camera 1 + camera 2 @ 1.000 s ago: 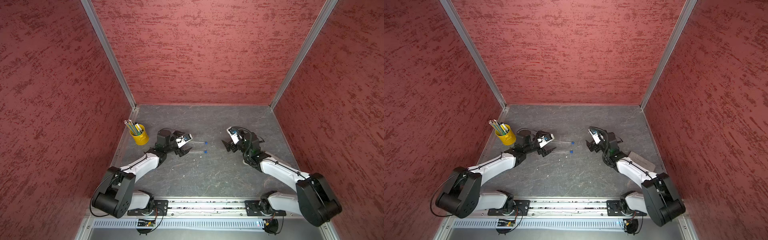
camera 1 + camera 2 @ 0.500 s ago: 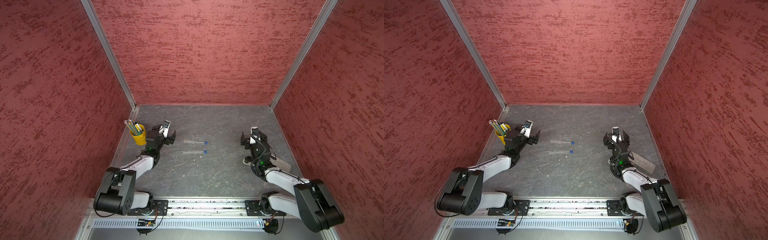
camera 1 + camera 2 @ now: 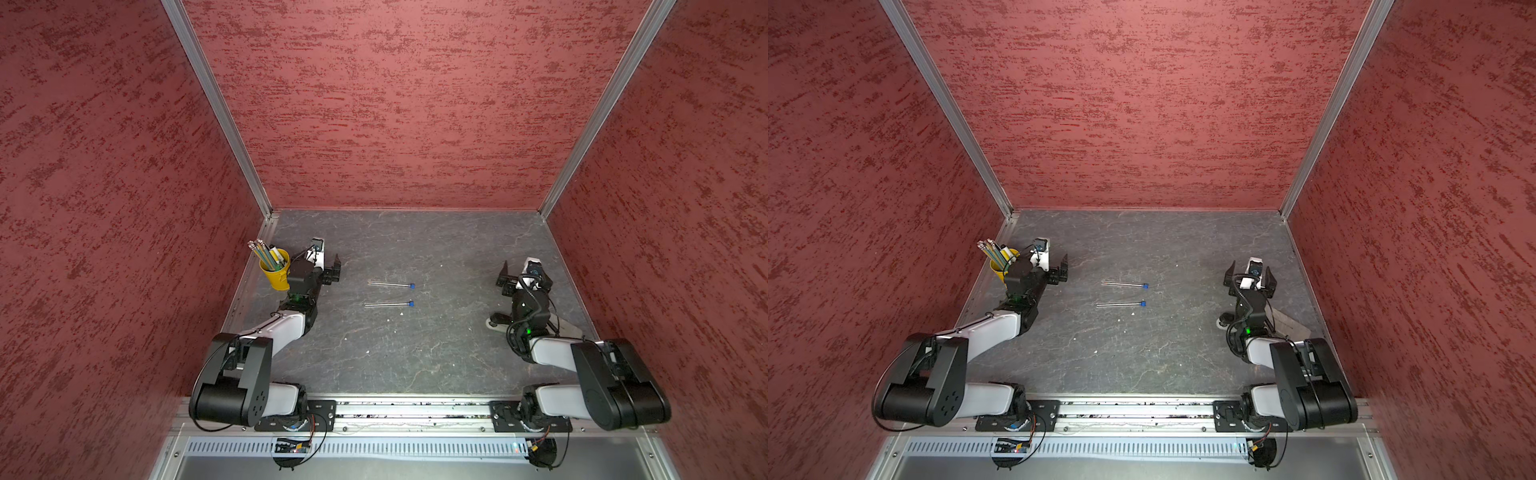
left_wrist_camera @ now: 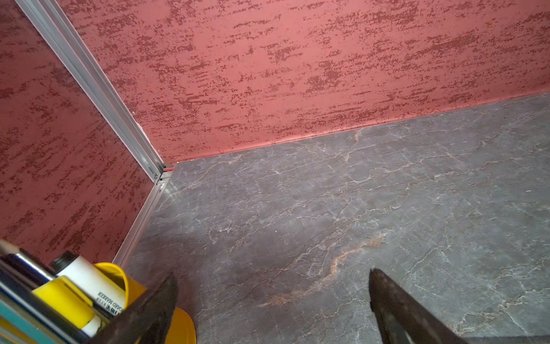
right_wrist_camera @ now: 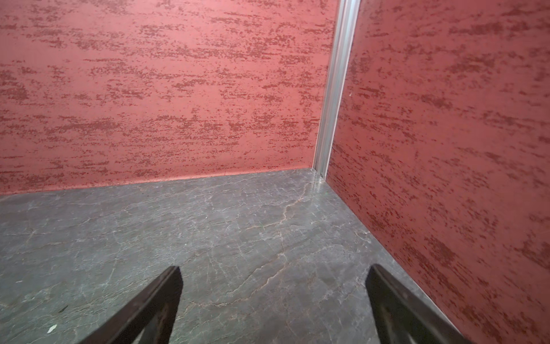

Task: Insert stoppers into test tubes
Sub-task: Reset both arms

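Two thin clear test tubes lie side by side mid-table in both top views, the far one [image 3: 390, 284] [image 3: 1123, 284] and the near one [image 3: 386, 304] [image 3: 1118, 304]. A tiny blue stopper sits at the right end of each [image 3: 412, 286] [image 3: 411, 304] [image 3: 1145, 286] [image 3: 1143, 304]. My left gripper [image 3: 328, 269] [image 3: 1055, 267] [image 4: 272, 286] is open and empty, left of the tubes beside the yellow cup. My right gripper [image 3: 524, 273] [image 3: 1250, 273] [image 5: 273, 280] is open and empty, far right of the tubes. Neither wrist view shows tubes or stoppers.
A yellow cup [image 3: 277, 272] [image 3: 999, 271] [image 4: 132, 286] with pencils and a marker stands by the left wall, close to my left fingers [image 4: 165, 300]. A pale flat piece [image 3: 571, 328] and a small roundish part [image 3: 495, 326] lie under my right arm. Red walls enclose three sides.
Both arms have drawn back from the tubes, the left towards the yellow cup and the right towards the right wall. Both grippers stay open. The tubes have not moved.
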`<action>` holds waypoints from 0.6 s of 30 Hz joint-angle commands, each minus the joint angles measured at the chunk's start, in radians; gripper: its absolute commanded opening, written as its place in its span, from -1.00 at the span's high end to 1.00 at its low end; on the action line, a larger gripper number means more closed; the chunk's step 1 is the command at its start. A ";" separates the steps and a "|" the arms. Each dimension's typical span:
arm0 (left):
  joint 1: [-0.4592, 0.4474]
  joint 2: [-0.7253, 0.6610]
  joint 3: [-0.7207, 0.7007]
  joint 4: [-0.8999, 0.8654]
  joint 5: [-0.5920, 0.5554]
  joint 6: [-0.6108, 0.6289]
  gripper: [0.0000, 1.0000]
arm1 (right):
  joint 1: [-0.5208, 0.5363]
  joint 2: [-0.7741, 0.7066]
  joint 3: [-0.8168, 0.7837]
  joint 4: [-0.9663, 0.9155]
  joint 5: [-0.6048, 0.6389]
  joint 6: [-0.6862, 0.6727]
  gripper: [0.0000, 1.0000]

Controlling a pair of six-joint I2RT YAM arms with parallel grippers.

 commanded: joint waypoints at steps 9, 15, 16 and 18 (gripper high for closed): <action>0.015 -0.097 -0.098 0.060 0.040 -0.043 -0.99 | -0.013 0.112 -0.098 0.338 0.002 0.051 -0.97; 0.018 -0.121 -0.128 0.087 0.020 -0.050 -0.99 | -0.013 0.121 -0.089 0.327 -0.013 0.048 -0.98; 0.019 -0.124 -0.133 0.092 0.020 -0.050 -0.99 | -0.013 0.121 -0.089 0.327 -0.013 0.048 -0.97; 0.018 -0.134 -0.132 0.069 0.012 -0.047 -0.99 | -0.014 0.121 -0.087 0.326 -0.014 0.048 -0.97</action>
